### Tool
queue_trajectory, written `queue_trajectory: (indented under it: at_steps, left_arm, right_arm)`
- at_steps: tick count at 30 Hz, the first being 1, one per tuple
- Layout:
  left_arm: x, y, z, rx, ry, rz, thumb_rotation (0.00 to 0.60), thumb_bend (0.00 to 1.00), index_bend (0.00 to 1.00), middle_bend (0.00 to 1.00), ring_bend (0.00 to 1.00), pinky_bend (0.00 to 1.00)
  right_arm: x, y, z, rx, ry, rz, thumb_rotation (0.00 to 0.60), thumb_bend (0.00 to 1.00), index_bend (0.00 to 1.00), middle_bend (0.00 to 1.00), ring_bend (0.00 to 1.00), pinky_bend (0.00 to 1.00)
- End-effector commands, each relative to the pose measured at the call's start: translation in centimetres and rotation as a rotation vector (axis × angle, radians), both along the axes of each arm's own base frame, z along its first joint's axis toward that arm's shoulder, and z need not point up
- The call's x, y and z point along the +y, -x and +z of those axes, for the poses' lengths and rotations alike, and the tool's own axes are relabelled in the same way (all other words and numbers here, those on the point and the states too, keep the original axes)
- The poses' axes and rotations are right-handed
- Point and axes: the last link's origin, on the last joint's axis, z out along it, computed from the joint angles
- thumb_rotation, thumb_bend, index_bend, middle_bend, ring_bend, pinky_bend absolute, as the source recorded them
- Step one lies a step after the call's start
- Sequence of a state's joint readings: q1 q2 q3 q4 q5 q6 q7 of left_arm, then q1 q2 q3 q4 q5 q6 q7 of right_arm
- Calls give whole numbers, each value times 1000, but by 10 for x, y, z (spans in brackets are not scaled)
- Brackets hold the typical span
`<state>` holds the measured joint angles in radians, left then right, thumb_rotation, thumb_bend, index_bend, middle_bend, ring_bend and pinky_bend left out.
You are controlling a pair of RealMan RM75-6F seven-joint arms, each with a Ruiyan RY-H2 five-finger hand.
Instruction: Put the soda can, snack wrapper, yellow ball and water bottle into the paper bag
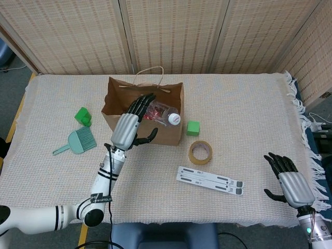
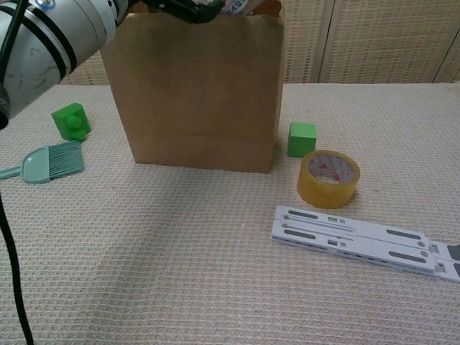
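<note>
Your table (image 1: 244,104): woven beige cloth, fringed at the right edge. On it you have 1 upright paper bag (image 2: 198,93), 2 green blocks (image 1: 82,115) (image 1: 193,127), 1 green brush (image 1: 77,142), 1 tape roll (image 1: 200,152), 1 flat white folding stand (image 1: 210,180).

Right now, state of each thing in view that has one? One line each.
paper bag: upright, top open
water bottle: capped, lying tilted in the bag's mouth, not held
left hand: over the bag, fingers spread, holding nothing
right hand: fingers apart, holding nothing, near the table edge
tape roll: lying flat
folding stand: folded flat
brush: lying on table
</note>
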<state>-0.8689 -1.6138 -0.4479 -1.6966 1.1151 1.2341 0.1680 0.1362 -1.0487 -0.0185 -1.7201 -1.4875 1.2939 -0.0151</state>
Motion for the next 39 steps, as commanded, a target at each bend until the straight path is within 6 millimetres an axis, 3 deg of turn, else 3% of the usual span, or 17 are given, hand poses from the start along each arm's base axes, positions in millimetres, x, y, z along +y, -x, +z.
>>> queue_trajectory:
  at_steps: [1,12,16,20,22,25,28,29,35,39]
  left_arm:
    - [-3,6,6,-3,-5,8,600,381,0,0,0,85]
    - [-10,35,48,-8,-68,63,600,388,0,0,0,93]
    - [-26,63,73,35,-125,82,600,410,0,0,0,93]
    - [-49,103,100,113,-188,122,600,432,4,0,0,93]
    - [-59,120,106,150,-203,143,600,432,10,0,0,93]
    - [-64,128,109,170,-208,150,600,434,16,0,0,93]
    - [-89,170,115,317,-229,219,600,434,22,0,0,80]
    - [-113,214,113,495,-219,319,600,434,19,0,0,75]
    - [-155,269,105,707,-270,382,600,435,0,0,0,66]
    - [-166,285,106,780,-322,385,600,435,0,0,0,47]
  right_arm:
    - [0,0,0,1,1,-2,600,127,0,0,0,0]
    - [2,1,0,6,3,3,600,128,0,0,0,0]
    - [3,2,1,5,3,1,600,128,0,0,0,0]
    - [3,2,2,7,6,4,600,127,0,0,0,0]
    - [4,2,2,8,6,5,600,128,0,0,0,0]
    - [4,2,2,9,5,6,600,127,0,0,0,0]
    - [4,2,1,15,-3,11,600,127,0,0,0,0]
    - [4,2,1,24,-7,22,600,127,0,0,0,0]
    - [4,2,0,25,-4,36,600,128,0,0,0,0]
    - [4,2,-1,31,-5,39,600,127,0,0,0,0]
